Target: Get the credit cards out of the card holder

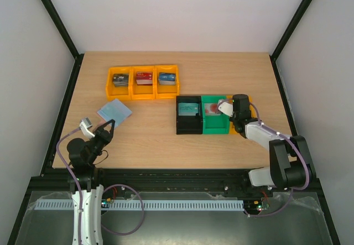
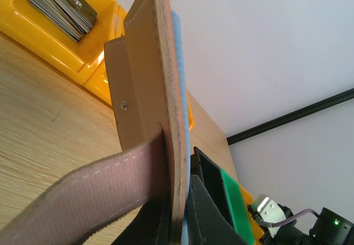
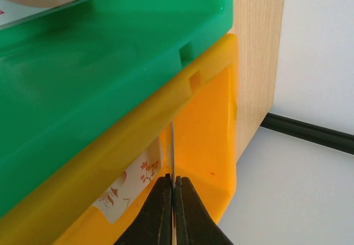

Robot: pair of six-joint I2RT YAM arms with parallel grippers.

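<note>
My left gripper [image 1: 109, 124] is shut on the card holder [image 1: 115, 111] and holds it off the table at the left, its pale blue inside facing up. In the left wrist view the card holder [image 2: 149, 90] stands edge-on, brown outside and blue inside, clamped between my fingers [image 2: 180, 206], with its strap [image 2: 83, 195] hanging at lower left. My right gripper [image 1: 238, 122] is shut on a thin credit card [image 3: 172, 151], seen edge-on, inside the yellow bin [image 3: 210, 118]. A white card with orange blossoms [image 3: 130, 187] lies in that bin.
A black bin [image 1: 189, 124] holds a teal card [image 1: 188, 109]. A green bin [image 1: 215, 126] holds a reddish card [image 1: 212, 110]. Three joined yellow bins [image 1: 142, 94] with card stacks stand at the back left. The table's right edge is near the right yellow bin.
</note>
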